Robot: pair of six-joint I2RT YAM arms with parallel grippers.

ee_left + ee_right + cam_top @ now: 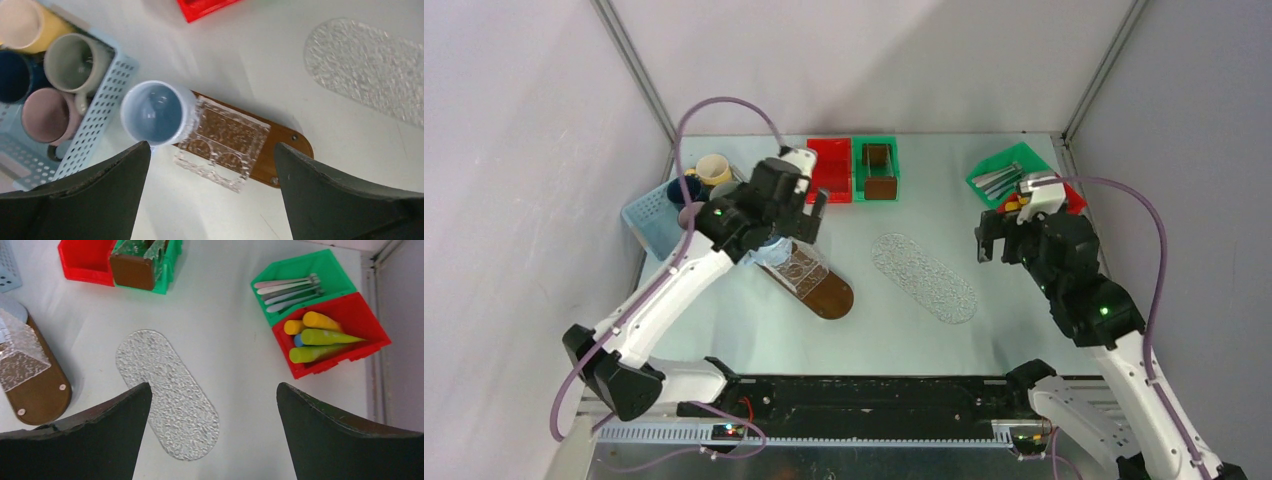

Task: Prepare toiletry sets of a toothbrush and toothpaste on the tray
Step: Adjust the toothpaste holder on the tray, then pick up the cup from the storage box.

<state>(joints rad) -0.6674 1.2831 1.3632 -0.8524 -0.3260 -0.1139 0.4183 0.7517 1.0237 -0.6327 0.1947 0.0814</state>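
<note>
Right pincer (212, 390) released, hanging near clear oval tray (150, 360); left pincer (212, 150) released, above pale blue mug (152, 111). Toothbrushes (287, 290) sorted in green bin (305, 262), tubes (320, 337) in adjoining red bin (372, 337), apart from tray. Likely staged for easy picking.

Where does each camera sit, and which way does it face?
Top: above and behind the arms, looking down on the table; left arm and right arm show.
Left wrist: on the left arm, looking down at a blue mug, brown tray and basket of mugs; the left fingers show.
Right wrist: on the right arm, looking down at a clear oval tray, toothbrushes and tubes; the right fingers show.
Shared: both wrist views show the brown tray and the clear oval tray.
</note>
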